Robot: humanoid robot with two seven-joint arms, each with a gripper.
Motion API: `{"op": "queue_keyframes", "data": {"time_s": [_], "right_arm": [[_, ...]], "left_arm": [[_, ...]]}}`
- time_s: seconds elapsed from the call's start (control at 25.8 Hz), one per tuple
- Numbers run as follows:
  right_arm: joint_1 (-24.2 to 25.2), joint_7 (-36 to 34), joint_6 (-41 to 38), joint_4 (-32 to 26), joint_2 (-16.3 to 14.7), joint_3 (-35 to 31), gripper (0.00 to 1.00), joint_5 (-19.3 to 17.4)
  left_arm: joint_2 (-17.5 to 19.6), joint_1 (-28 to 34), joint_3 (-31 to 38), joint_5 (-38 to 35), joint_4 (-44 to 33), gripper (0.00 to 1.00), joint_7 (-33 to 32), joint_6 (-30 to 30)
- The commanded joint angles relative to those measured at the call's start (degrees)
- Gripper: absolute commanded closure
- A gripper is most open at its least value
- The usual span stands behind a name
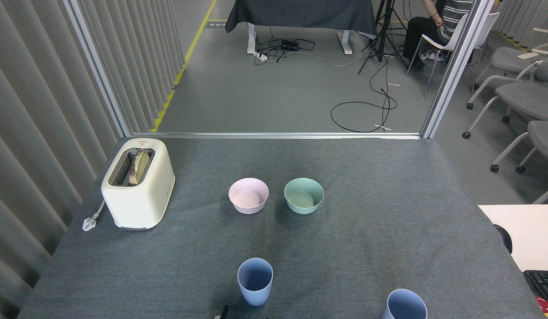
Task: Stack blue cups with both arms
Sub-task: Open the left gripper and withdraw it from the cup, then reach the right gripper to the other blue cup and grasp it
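Pale-blue and upright, one cup (255, 281) stands on the grey table (389, 230) just above a black sliver of gripper (224, 311) at the bottom edge; which arm it belongs to, and whether it is spread or closed, cannot be told. The second cup (405, 305) stands well off to its right. Beyond sit a pink bowl (248, 196) and a green bowl (303, 195).

2 pale-blue cups (255, 281), pink bowl (248, 196), mint-green bowl (303, 196)

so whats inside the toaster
The white toaster has a browned bread slice standing in its top slot. The slice's lower part and the slot's bottom are hidden by the toaster body.
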Motion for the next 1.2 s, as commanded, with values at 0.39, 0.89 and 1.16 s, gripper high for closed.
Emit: {"op": "queue_keyframes", "data": {"time_s": [0.39,0.89,1.16], "right_arm": [[-5.8,3.8,2.7,5.7,-0.3,-3.7,0.0,0.1],[-15.1,6.4,4.8,10.8,-1.8,-3.6,0.0,0.0],[-18.2,6.9,5.1,12.9,-2.2,-3.6,0.03,0.1]], "left_arm": [[4.9,12.2,9.8,0.1,-11.1,0.0,0.2,0.4],[4.9,12.2,10.2,0.2,-11.0,0.0,0.2,0.4],[4.9,12.2,10.2,1.2,-10.9,0.0,0.2,0.4]]}}
